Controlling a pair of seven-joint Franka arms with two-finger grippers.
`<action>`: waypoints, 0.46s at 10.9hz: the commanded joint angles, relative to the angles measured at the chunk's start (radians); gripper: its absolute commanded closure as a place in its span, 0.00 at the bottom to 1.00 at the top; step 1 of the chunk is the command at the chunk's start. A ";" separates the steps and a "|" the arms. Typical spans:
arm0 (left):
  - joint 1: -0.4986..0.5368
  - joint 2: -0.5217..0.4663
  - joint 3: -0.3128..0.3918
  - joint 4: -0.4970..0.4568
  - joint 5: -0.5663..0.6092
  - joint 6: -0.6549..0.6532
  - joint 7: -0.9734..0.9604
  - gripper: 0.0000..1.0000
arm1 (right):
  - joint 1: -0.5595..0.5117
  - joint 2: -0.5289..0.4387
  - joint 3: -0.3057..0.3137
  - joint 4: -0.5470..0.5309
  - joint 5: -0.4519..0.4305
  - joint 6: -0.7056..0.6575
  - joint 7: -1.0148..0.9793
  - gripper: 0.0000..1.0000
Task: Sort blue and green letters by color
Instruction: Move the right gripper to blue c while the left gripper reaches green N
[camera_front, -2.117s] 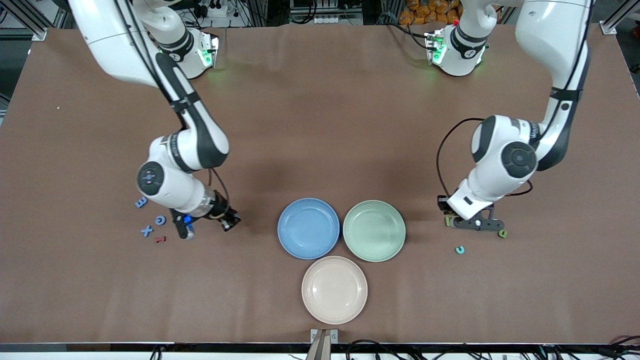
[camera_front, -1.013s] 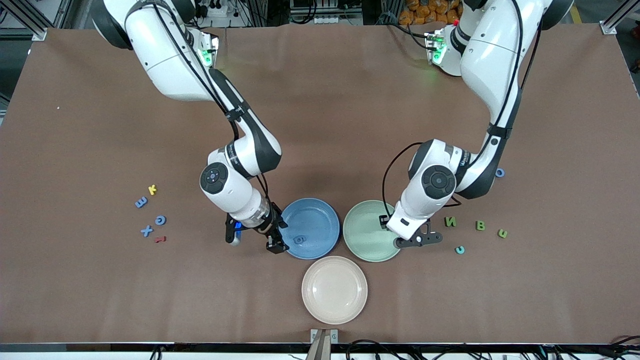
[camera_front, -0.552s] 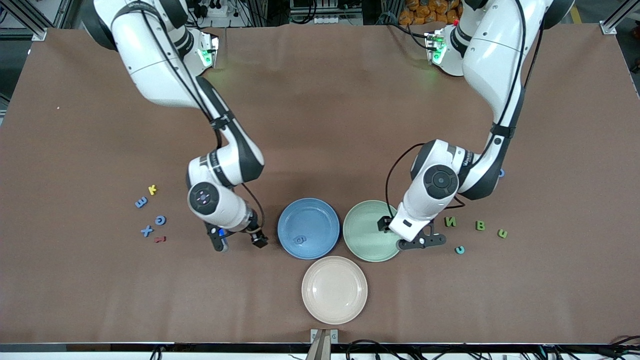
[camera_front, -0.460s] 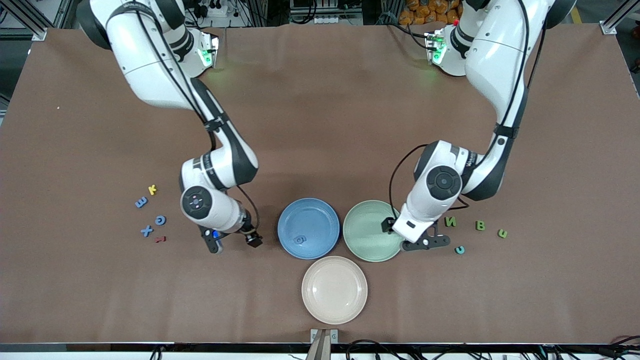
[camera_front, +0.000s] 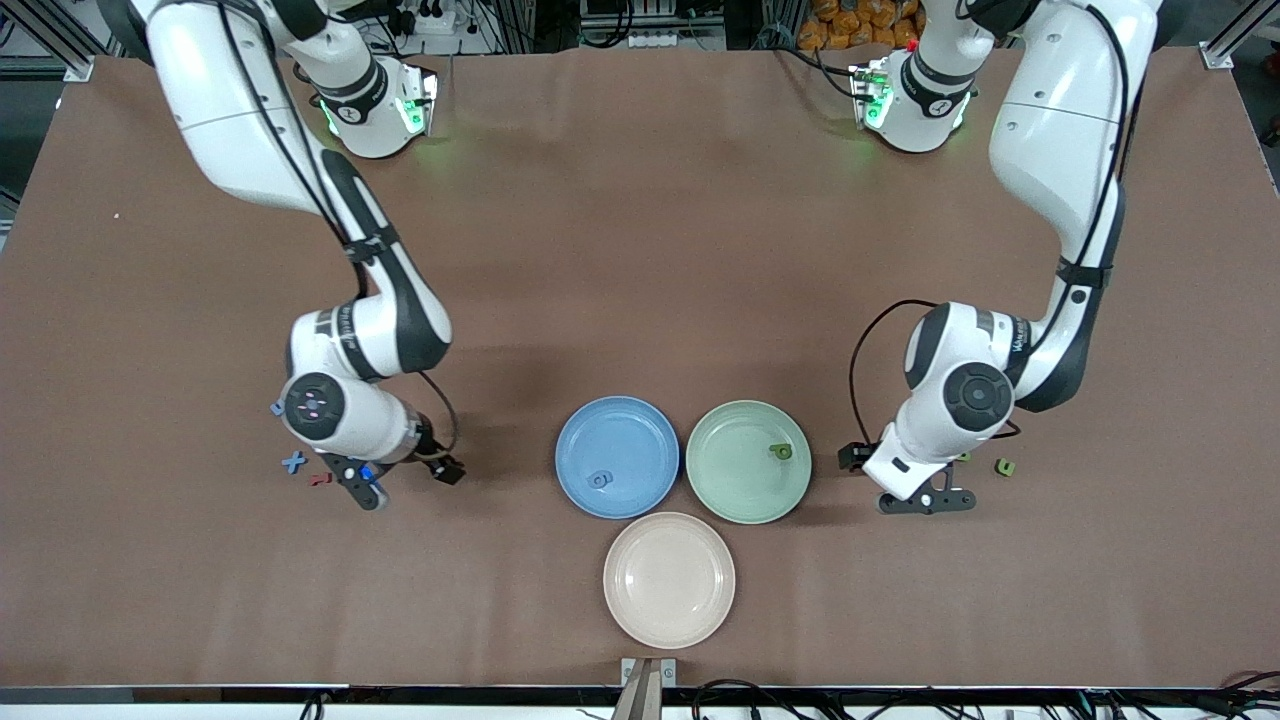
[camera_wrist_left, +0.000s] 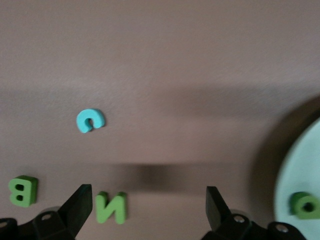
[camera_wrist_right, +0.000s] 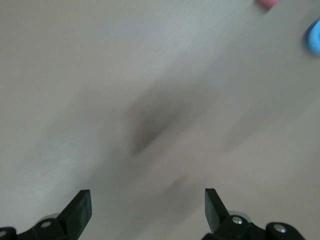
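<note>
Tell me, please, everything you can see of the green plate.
The green plate is round, pale mint green, smooth and matte like plastic, with a raised rim and shallow well. It lies flat on the brown table, beside the blue plate and close to the pink plate. One small green letter lies in it, near the rim.

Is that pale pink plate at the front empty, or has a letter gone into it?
Empty. The front view shows the pink plate with nothing in it, while the blue plate holds one blue letter and the green plate one green letter.
</note>
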 joint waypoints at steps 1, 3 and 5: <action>0.065 -0.070 -0.042 -0.123 0.062 0.017 0.059 0.00 | -0.123 -0.110 0.016 -0.179 -0.052 0.053 -0.272 0.00; 0.088 -0.078 -0.044 -0.195 0.064 0.104 0.086 0.00 | -0.188 -0.113 0.014 -0.196 -0.080 0.053 -0.444 0.00; 0.114 -0.079 -0.044 -0.257 0.064 0.195 0.105 0.00 | -0.252 -0.110 0.016 -0.206 -0.080 0.054 -0.617 0.00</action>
